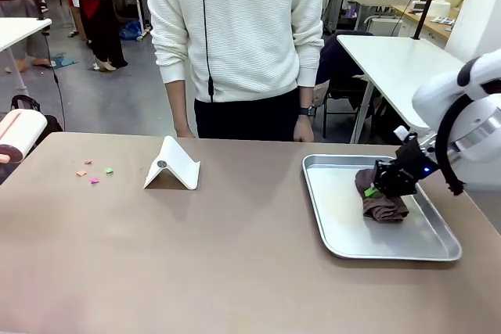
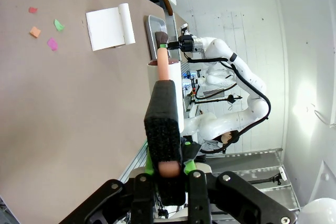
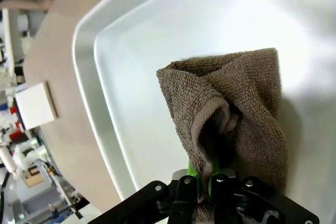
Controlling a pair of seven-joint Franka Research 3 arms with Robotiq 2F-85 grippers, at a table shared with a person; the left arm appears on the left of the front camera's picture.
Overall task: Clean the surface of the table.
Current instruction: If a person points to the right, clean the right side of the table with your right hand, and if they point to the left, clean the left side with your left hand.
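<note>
1. Right gripper (image 1: 380, 188) is pinching the brown towel (image 1: 385, 206) inside the steel tray (image 1: 329, 232).
2. Left gripper (image 2: 168, 167) is clamping a lint roller (image 2: 167, 74), far left of the tray.
3. Table (image 1: 196, 256) is lying under the tray, with paper scraps (image 1: 94, 180) far left of it.

Table (image 1: 235, 263) — steel tray (image 1: 341, 234), white stand (image 1: 174, 167) (scraps (image 1: 95, 180) nearby)

- Front: faces across the table (image 1: 196, 256) at the person (image 1: 235, 29).
- Left wrist (rolled sideways): skims the same table.
- Right wrist: close above the steel tray (image 3: 126, 103).
</note>
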